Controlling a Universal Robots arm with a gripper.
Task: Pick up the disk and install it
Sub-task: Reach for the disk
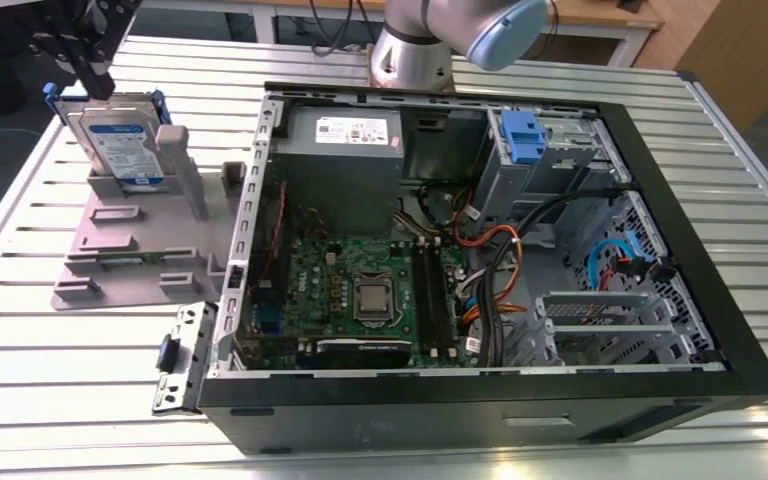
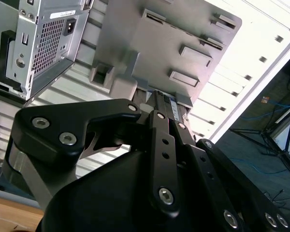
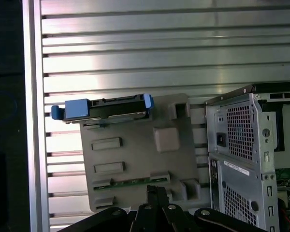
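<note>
The disk (image 1: 124, 148), silver with a white-and-blue label and clipped in a blue bracket, stands on edge in the grey stand (image 1: 131, 245) at the exterior view's left. In the first wrist view the disk (image 3: 104, 107) appears edge-on at the far end of the stand (image 3: 135, 150). My black gripper (image 1: 95, 85) hangs just above the disk's top edge. Its fingers are together in both wrist views, with nothing between them (image 3: 153, 194) (image 2: 169, 121).
The open computer case (image 1: 704, 250) lies on the slatted metal table (image 1: 37, 400), right of the stand. Inside are the motherboard (image 1: 357, 290), cables and a drive cage with a blue bracket (image 1: 524, 135). The arm's base (image 1: 418, 50) stands behind the case.
</note>
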